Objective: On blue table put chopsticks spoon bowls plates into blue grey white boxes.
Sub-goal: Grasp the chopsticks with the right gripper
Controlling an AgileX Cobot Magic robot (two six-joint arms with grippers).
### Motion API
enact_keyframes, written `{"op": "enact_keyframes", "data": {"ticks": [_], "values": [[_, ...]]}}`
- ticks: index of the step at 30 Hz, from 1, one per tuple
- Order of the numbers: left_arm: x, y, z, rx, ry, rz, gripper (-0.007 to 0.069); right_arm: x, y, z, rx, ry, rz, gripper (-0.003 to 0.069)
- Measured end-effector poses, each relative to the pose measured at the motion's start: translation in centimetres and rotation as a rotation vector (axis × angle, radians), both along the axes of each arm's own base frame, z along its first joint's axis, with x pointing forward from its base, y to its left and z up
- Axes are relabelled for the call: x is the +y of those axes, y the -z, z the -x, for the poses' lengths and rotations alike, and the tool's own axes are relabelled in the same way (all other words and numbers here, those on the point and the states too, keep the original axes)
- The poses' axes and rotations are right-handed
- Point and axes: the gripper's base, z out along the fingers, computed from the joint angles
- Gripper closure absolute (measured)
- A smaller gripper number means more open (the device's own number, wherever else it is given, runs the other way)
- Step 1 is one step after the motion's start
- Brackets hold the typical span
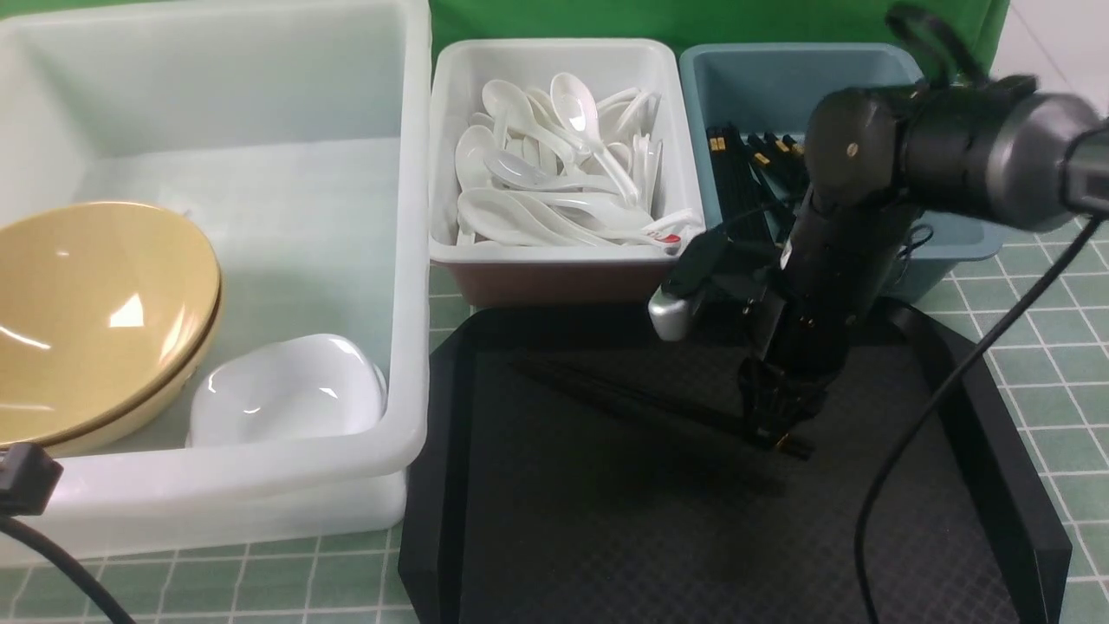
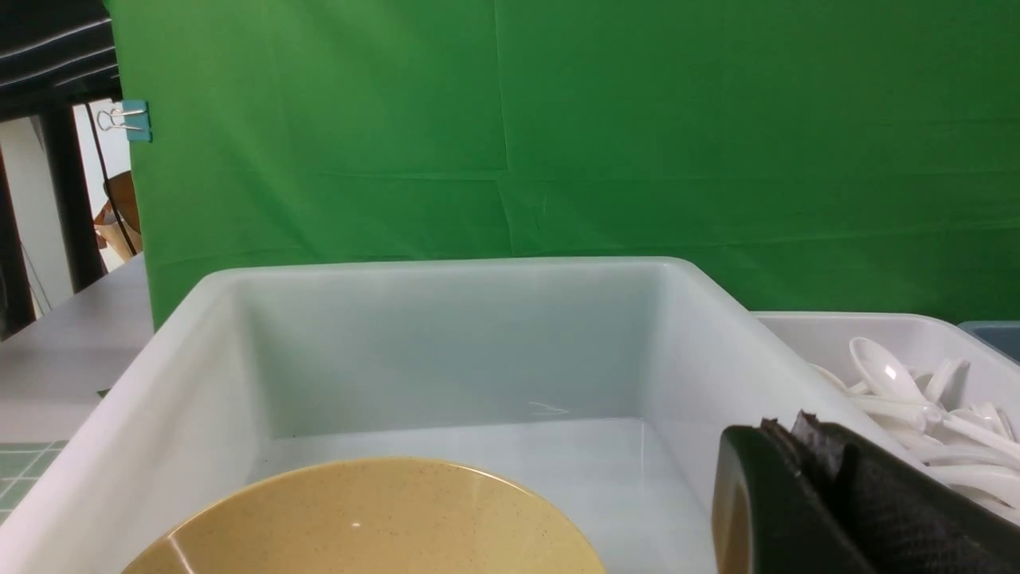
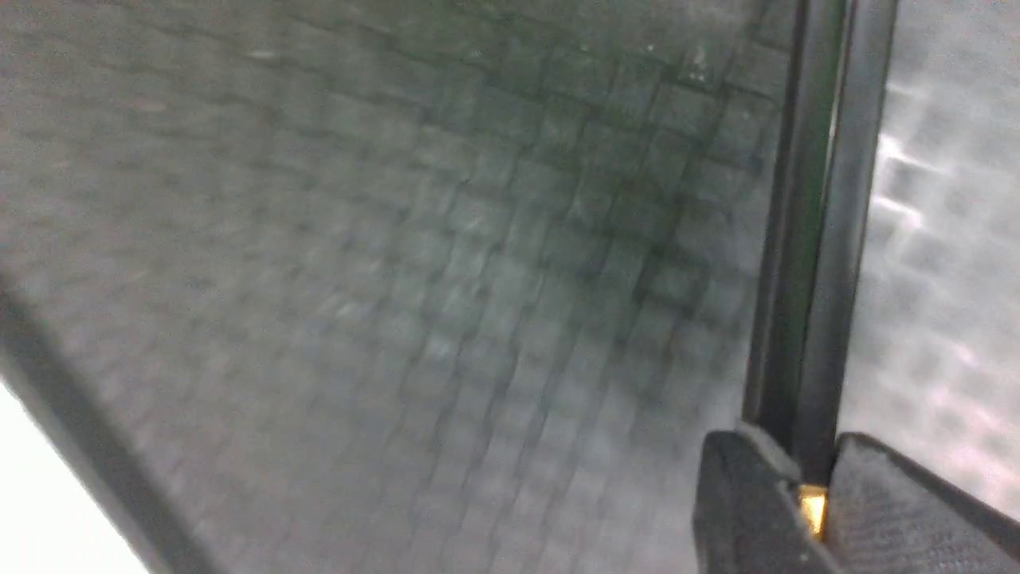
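A pair of black chopsticks (image 1: 632, 400) is held just above the black octagonal tray (image 1: 606, 537). My right gripper (image 1: 780, 438) points down over their gold-banded end. In the right wrist view the right gripper (image 3: 805, 450) is shut on the chopsticks (image 3: 809, 239), a pad on each side. Tan bowls (image 1: 95, 312) and white plates (image 1: 286, 390) sit in the large white box (image 1: 416, 260). Several spoons (image 1: 554, 173) fill the small white box (image 1: 554, 253). The blue-grey box (image 1: 780, 69) holds more chopsticks (image 1: 745, 173). My left gripper (image 2: 785, 426) is shut and empty above the large box's near side.
The tray sits on the green-blue checked table (image 1: 1040, 347), in front of the two small boxes. A black cable (image 1: 918, 433) hangs from the right arm across the tray's right side. A green backdrop (image 2: 558, 143) stands behind the boxes.
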Motion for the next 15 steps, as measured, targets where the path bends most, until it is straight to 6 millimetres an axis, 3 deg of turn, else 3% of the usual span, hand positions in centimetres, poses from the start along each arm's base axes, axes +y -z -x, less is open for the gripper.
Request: {"op": "enact_keyframes", "data": {"ticks": [3,4,5,9,13,15], "values": [[0.0,0.0,0.0,0.000,0.000,0.000,0.0620,-0.5,-3.3,1.1,-0.053,0.005,-0.020,0.0508],[0.0,0.0,0.0,0.000,0.000,0.000,0.0620,-0.5,-3.5,1.2,-0.058,0.005,-0.022,0.0508],[0.0,0.0,0.0,0.000,0.000,0.000,0.0620,-0.9,-5.5,1.9,-0.104,0.007,-0.034,0.0574],[0.0,0.0,0.0,0.001,0.000,0.000,0.0620,-2.1,-9.4,3.3,-0.244,-0.001,-0.035,0.0610],[0.0,0.0,0.0,0.001,0.000,0.000,0.0620,-3.1,-11.4,3.4,-0.353,0.026,-0.059,0.0612],[0.0,0.0,0.0,0.001,0.000,0.000,0.0620,-3.4,-11.1,3.1,-0.350,0.037,-0.056,0.0612]]}}
